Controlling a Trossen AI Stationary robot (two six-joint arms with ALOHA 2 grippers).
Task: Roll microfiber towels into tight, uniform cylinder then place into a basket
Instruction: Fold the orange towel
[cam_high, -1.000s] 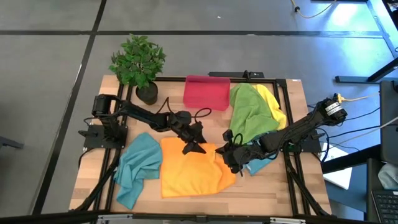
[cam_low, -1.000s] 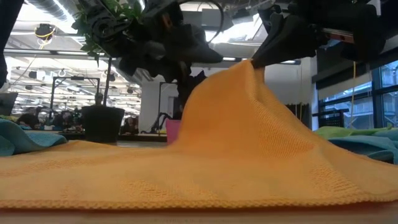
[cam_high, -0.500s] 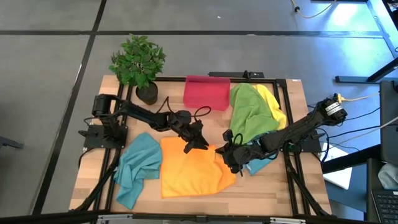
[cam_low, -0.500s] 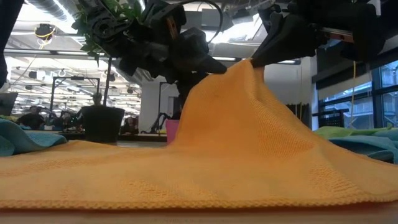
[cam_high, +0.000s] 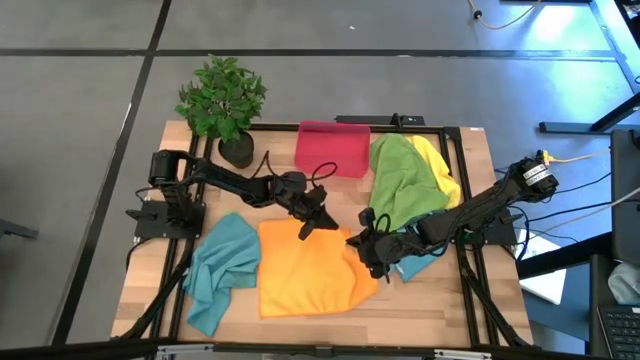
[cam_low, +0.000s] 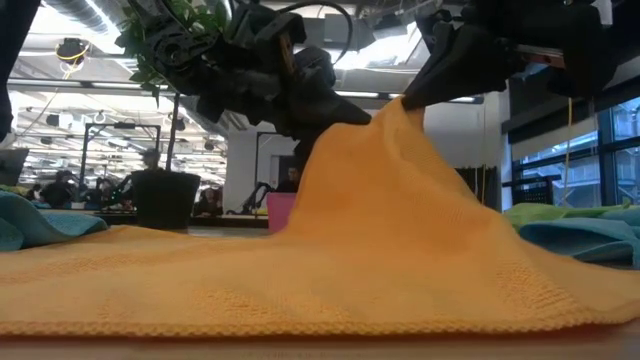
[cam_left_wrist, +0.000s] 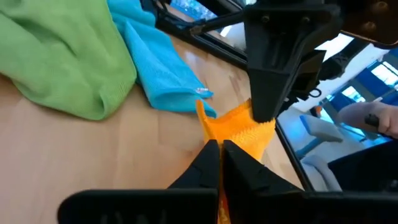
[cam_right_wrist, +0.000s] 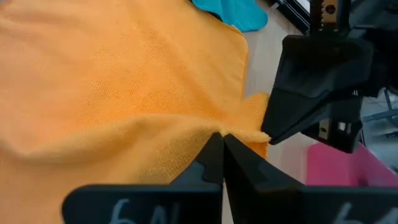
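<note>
Both tools clamped on orange towel (cam_high: 308, 270): left tool (cam_high: 306, 229), right tool (cam_high: 351, 241); "6" legible, right wrist.

I see a plain orange towel (cam_high: 310, 275), a teal towel (cam_high: 220, 265) beside it, green (cam_high: 398, 180) and yellow (cam_high: 438, 165) towels, a red-pink basket (cam_high: 332, 148), a green plant (cam_high: 222, 95) in a black pot (cam_high: 237, 152), and a pale wood worktop (cam_high: 440, 300).

Basket (cam_high: 332, 148) set at table's (cam_high: 440, 305) far edge, plant (cam_high: 222, 97) to its left, heaped towels (cam_high: 405, 175) touching its right side. Spread towel (cam_high: 305, 272) laid at front-centre, another towel (cam_high: 222, 268) just left of it. Spread towel's far edge is pinched btwn left gripper (cam_high: 309, 228) and right gripper (cam_high: 361, 243), lifted off table.
</note>
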